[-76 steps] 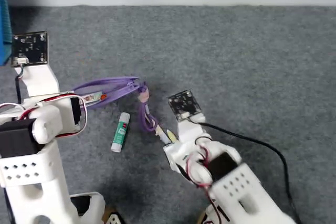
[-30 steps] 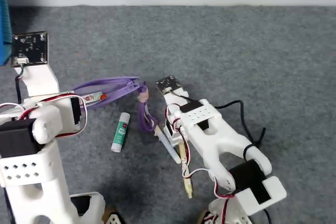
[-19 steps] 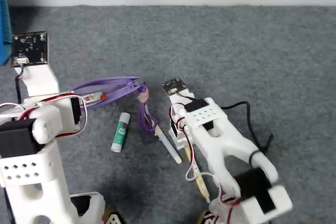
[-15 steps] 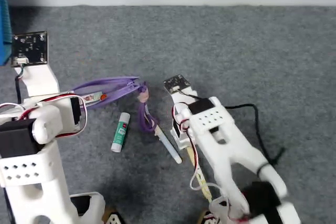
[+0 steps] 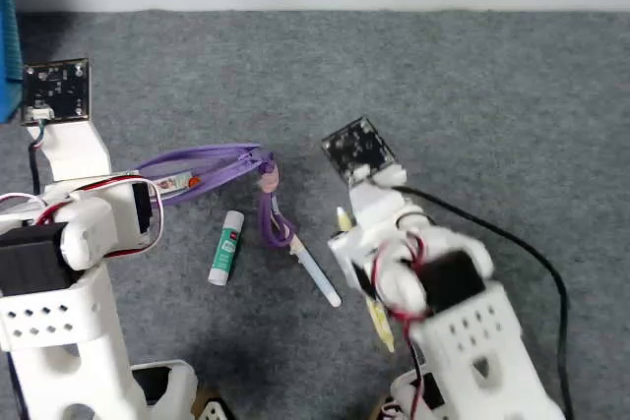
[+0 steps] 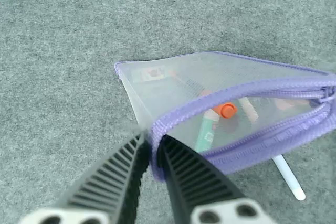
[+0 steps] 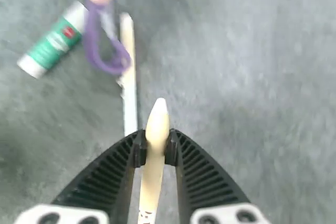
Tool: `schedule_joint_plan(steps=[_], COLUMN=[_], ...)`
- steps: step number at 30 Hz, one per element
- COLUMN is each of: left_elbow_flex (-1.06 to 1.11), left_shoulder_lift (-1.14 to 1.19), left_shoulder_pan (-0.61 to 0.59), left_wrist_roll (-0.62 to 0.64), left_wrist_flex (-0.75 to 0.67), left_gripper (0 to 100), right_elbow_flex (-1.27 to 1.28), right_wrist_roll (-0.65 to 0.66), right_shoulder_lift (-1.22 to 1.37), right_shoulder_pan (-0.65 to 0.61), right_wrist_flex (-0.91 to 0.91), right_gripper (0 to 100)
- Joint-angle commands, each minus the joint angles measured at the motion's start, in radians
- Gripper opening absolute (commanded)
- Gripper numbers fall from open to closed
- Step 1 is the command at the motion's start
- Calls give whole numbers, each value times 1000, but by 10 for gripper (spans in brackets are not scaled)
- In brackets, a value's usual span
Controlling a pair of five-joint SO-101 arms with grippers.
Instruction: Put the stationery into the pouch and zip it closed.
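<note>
The left gripper pinches the zipper edge of the translucent, purple-trimmed mesh pouch, whose mouth gapes open. Beside it on the grey carpet lie a green-and-white glue stick and a slim white pen. Farther right, the right gripper clamps a cream-coloured pen.

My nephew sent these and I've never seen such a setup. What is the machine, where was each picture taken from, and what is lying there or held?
These are two small white robot arms on a grey surface. One picture looks down from above; the other two come from a camera on each arm's wrist. The left tool pinches the edge of a purple mesh pouch with some stationery inside. The right tool grips a cream pen. A glue stick and a white pen lie loose beside the pouch.
</note>
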Motion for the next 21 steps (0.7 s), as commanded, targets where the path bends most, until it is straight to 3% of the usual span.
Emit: schedule_joint_plan(steps=[1, 12, 21], left_elbow_flex=[-33, -33, -33], left_shoulder_lift=[-2, -2, -2], left_shoulder_pan=[-2, -2, -2], left_wrist_roll=[6, 6, 6], left_wrist_flex=[15, 15, 15], left_gripper=[13, 13, 13], right_elbow_flex=[-17, -11, -9], right_wrist_roll=[9, 5, -112], right_shoulder_lift=[-133, -318, -401], right_shoulder_pan=[-71, -236, -318], right_wrist_flex=[-22, -395, -771], right_gripper=[8, 8, 8])
